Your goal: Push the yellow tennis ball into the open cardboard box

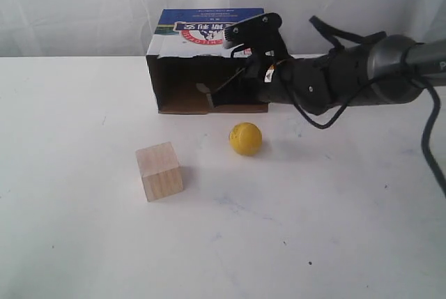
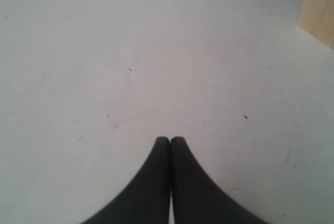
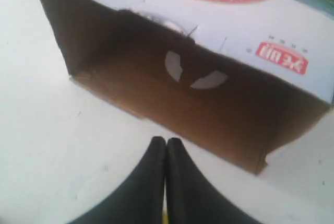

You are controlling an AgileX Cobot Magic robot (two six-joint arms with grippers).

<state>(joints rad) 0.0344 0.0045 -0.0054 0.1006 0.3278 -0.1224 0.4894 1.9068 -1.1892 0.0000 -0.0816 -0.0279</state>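
The yellow tennis ball (image 1: 245,139) rests on the white table, a short way in front of the open cardboard box (image 1: 209,31). The box lies on its side with its dark mouth (image 3: 172,93) facing the ball and its blue-and-white printed face on top. My right gripper (image 3: 166,141) is shut and empty, its tips well above the table in front of the box mouth, past the ball on the box side. A yellow sliver of the ball (image 3: 165,217) shows under its fingers. In the exterior view the right gripper (image 1: 212,97) reaches in from the right. My left gripper (image 2: 170,140) is shut over bare table.
A pale wooden cube (image 1: 159,171) stands left of the ball and nearer the front; its corner (image 2: 319,12) shows in the left wrist view. A white curtain hangs behind the table. The right arm (image 1: 334,79) and its cables stretch along the right side.
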